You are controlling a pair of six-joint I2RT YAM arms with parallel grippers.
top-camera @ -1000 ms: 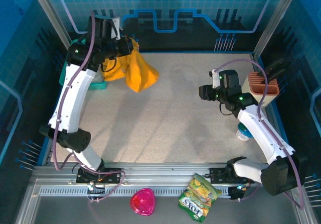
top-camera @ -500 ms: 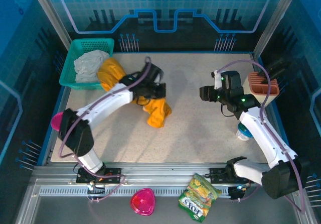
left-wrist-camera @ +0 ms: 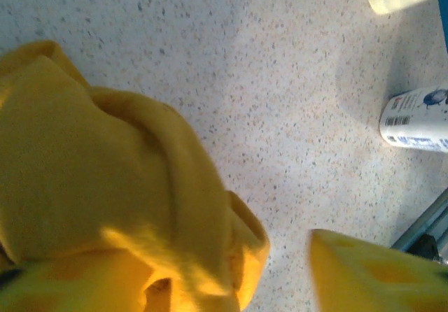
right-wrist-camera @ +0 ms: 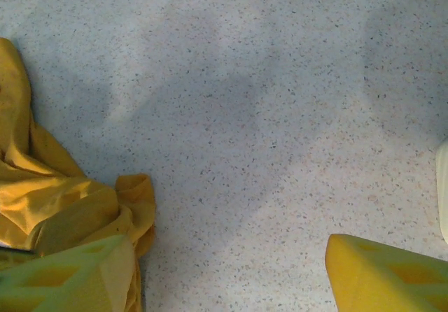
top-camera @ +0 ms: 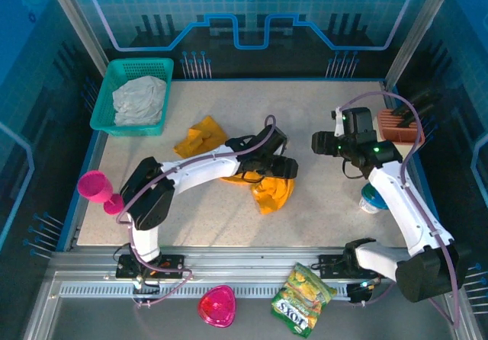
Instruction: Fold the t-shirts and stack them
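The crumpled mustard-orange cloth t-shirt (top-camera: 272, 193) is lying mid-way across the speckled table (top-camera: 221, 222) beneath the left gripper (top-camera: 288, 169), which is standing spread like the right gripper (right-wrist-camera: 227, 273), while a white bottle (left-wrist-camera: 417, 120) is showing a barcode label, its print unreadable.

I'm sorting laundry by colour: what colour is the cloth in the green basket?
The cloth is whitish grey, unprinted; clearest in the top external view.

The left end effector (top-camera: 287, 168) has swept from the basket (top-camera: 126, 129) to the middle of the tabletop (top-camera: 328, 104), dragging the t-shirt (top-camera: 273, 195) out with it. Its jaws, clamped before, now stand apart.
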